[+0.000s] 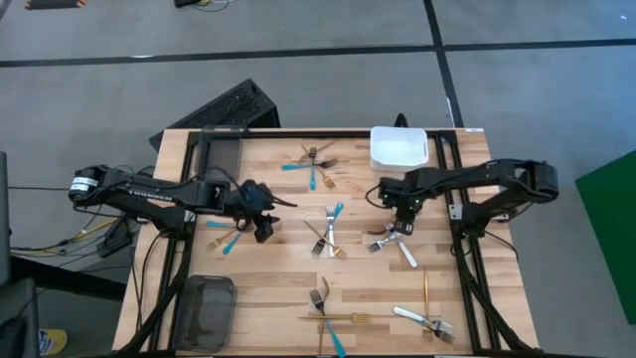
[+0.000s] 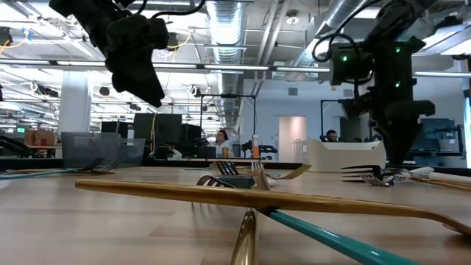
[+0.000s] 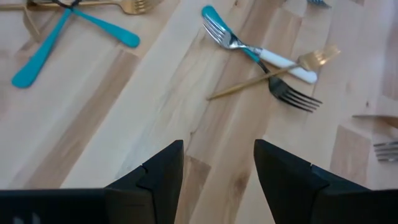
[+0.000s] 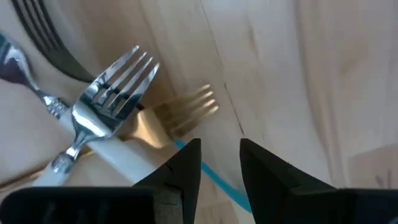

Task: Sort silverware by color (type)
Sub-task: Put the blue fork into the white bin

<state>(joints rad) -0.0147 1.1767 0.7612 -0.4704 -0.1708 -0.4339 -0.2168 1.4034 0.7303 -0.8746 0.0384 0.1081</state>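
Right wrist view shows the right gripper [image 4: 219, 163] with jaws apart, low over a crossed pile [image 1: 396, 242] of forks toward the table's right edge: it may pinch two kinds together. Left gripper [image 3: 218, 168], also apart and empty, hovers left of the table's middle.

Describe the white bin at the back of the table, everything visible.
The white bin is a shallow rectangular container with rounded corners and a raised rim, plastic by its look. It sits upright and open-topped at the far edge of the table, on the right arm's side. No silverware shows inside it. The right hand hangs nearer the table's middle, over a small pile of forks, clear of the bin. Nothing but the table touches it.
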